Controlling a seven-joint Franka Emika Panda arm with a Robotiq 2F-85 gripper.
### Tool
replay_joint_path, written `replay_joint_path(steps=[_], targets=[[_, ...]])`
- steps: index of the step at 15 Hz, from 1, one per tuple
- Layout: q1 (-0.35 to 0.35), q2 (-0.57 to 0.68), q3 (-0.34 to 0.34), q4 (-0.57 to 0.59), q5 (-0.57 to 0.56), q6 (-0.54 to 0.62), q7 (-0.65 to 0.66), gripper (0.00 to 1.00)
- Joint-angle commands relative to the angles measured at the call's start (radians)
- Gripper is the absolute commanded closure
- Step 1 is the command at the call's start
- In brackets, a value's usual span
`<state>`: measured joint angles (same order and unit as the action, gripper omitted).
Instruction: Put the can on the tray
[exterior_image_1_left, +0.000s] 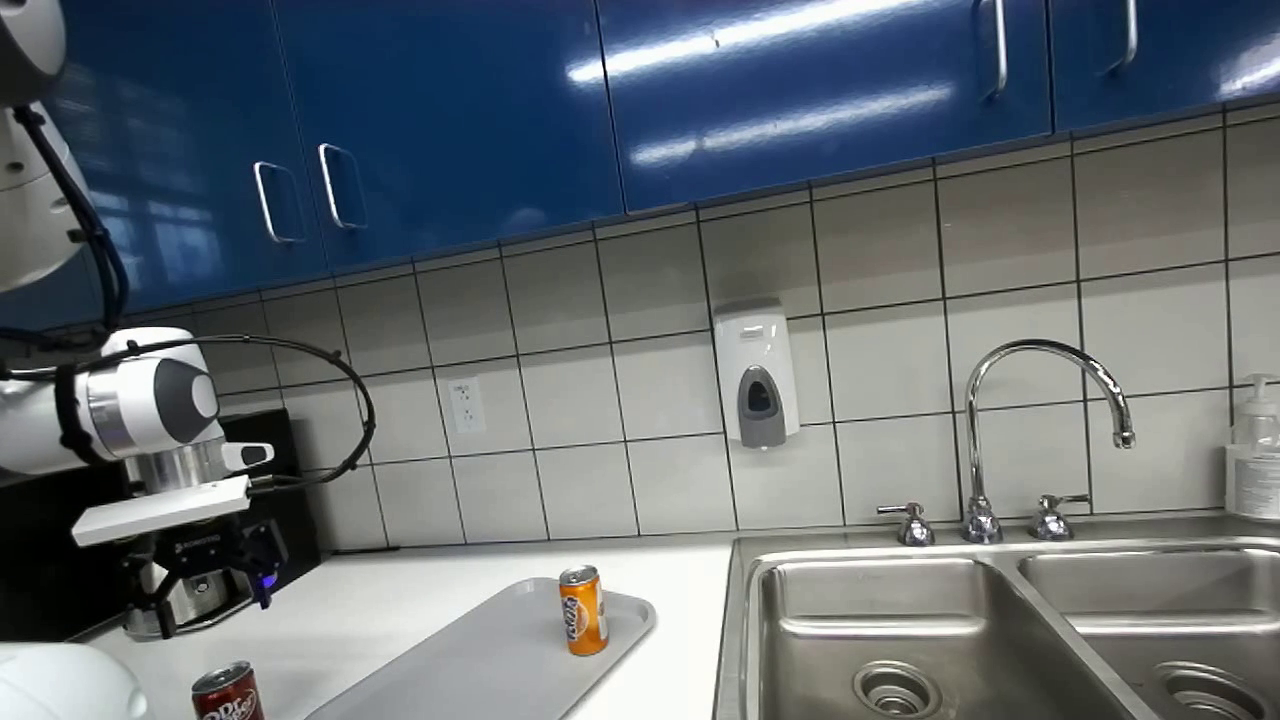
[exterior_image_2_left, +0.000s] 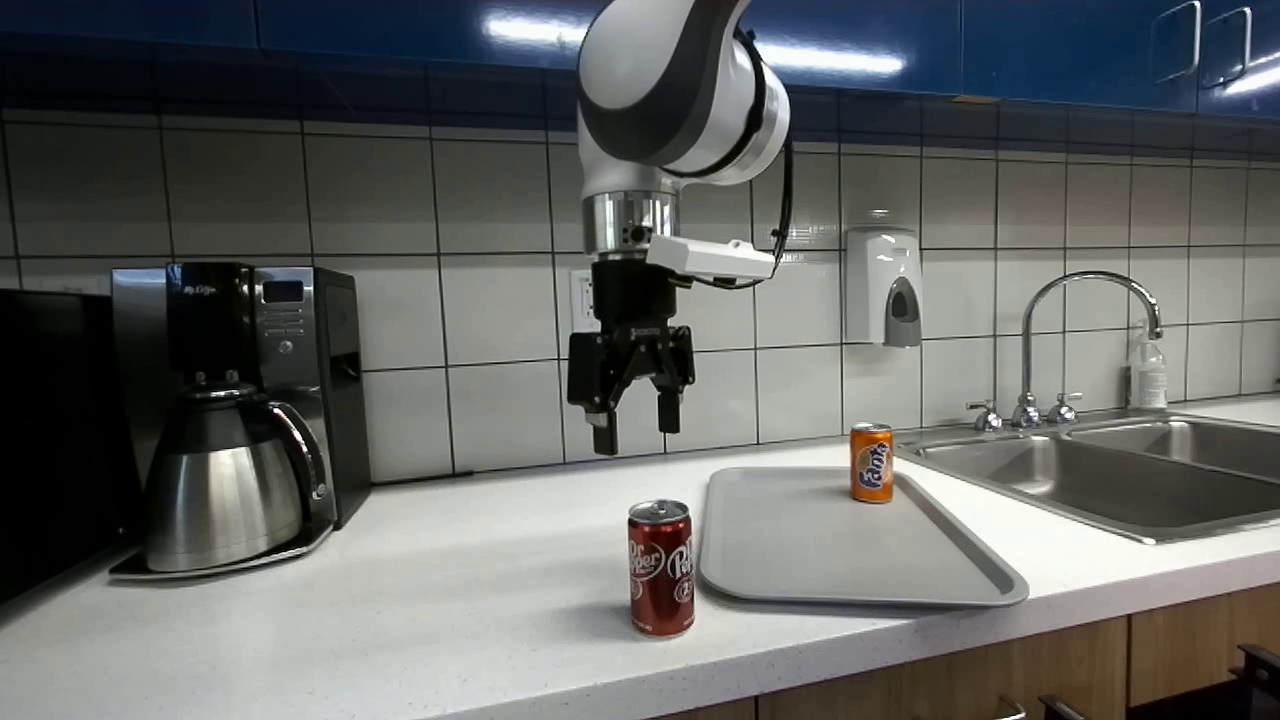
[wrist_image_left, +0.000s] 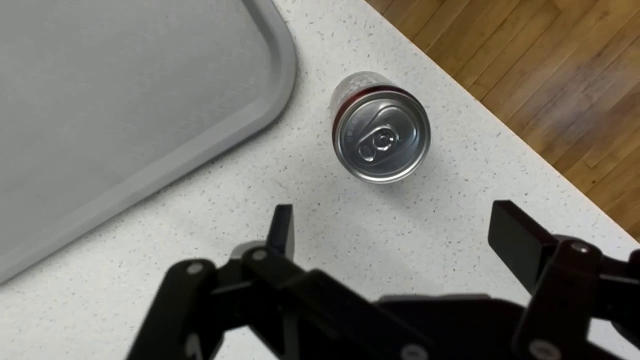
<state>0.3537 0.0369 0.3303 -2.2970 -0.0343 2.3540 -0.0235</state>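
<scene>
The dark red can (exterior_image_2_left: 661, 575) stands upright on the white counter beside the tray, near the counter's front edge. It is cut off by the lower edge in an exterior view (exterior_image_1_left: 228, 695). In the wrist view the can (wrist_image_left: 382, 137) shows its silver top, ahead of the fingertips. The grey tray (exterior_image_2_left: 830, 550) lies flat beside the can and also shows in an exterior view (exterior_image_1_left: 480, 655) and the wrist view (wrist_image_left: 140, 100). My gripper (exterior_image_2_left: 637, 430) is open and empty, well above the counter. It also shows in an exterior view (exterior_image_1_left: 213, 608) and the wrist view (wrist_image_left: 392, 217).
A small orange can (exterior_image_2_left: 872, 463) stands upright at the far part of the tray. A coffee maker (exterior_image_2_left: 240, 420) with a steel carafe stands at the back. A steel sink (exterior_image_2_left: 1100, 490) lies beyond the tray. Blue cabinets (exterior_image_1_left: 450, 130) hang above.
</scene>
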Motion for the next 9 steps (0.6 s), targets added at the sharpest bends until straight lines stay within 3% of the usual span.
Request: replay_joint_path(steps=[1,9], targets=[[-0.004,-0.004,0.008,-0.032,0.027,0.018,-0.047,0.00],[-0.005,0.028,0.009,-0.064,0.021,0.058,-0.086,0.00]])
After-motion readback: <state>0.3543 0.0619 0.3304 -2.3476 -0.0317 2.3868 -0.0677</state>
